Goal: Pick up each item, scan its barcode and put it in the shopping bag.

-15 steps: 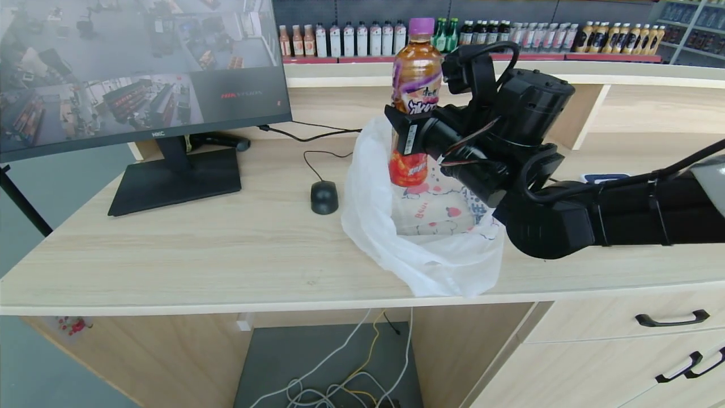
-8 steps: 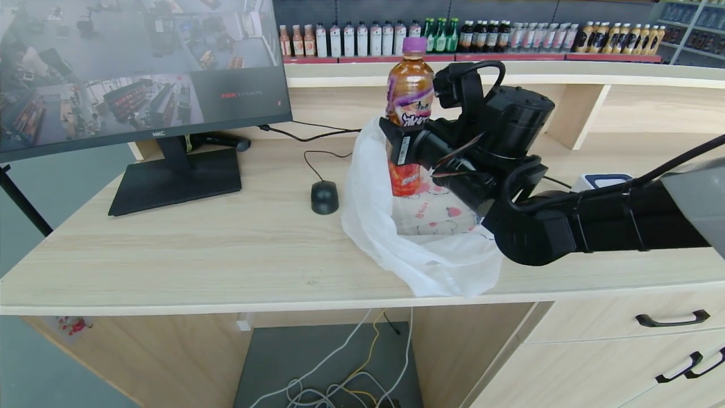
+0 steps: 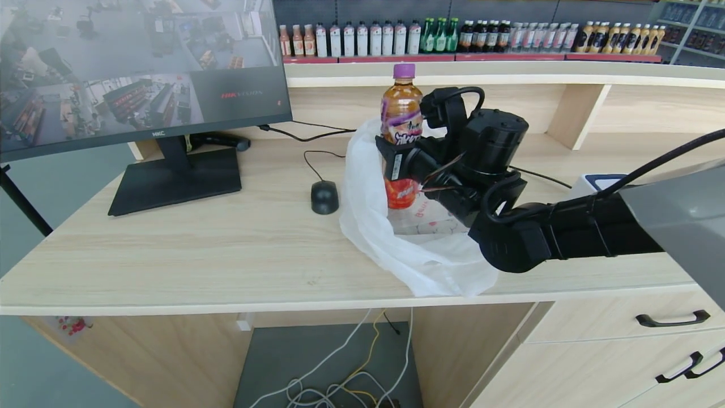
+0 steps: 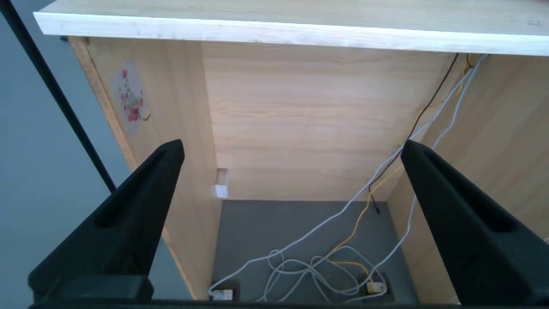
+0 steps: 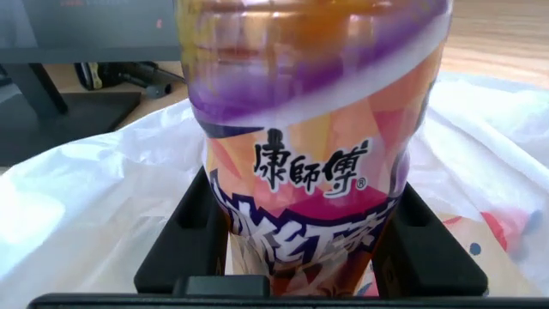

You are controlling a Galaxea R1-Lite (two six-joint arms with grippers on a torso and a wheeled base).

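A drink bottle (image 3: 401,133) with a purple cap, amber liquid and an orange and purple label stands upright in my right gripper (image 3: 396,165), which is shut on its middle. Its lower end hangs inside the open mouth of the white shopping bag (image 3: 396,249) on the counter. A pale printed package (image 3: 430,222) lies in the bag below it. The right wrist view has the bottle (image 5: 313,129) between the black fingers (image 5: 184,232), with the bag (image 5: 77,215) behind. My left gripper (image 4: 292,223) hangs open in front of the counter's edge, facing the floor cables.
A monitor (image 3: 136,62) on a black stand occupies the counter's left side, with a black mouse (image 3: 324,196) and its cable beside the bag. A white and blue device (image 3: 599,182) sits behind the right arm. Shelves of bottles (image 3: 481,37) line the back. Drawers (image 3: 668,320) are at the lower right.
My right gripper has carried the bottle downward and slightly away, so its base has sunk into the bag's mouth. The left gripper's earlier state is not shown.
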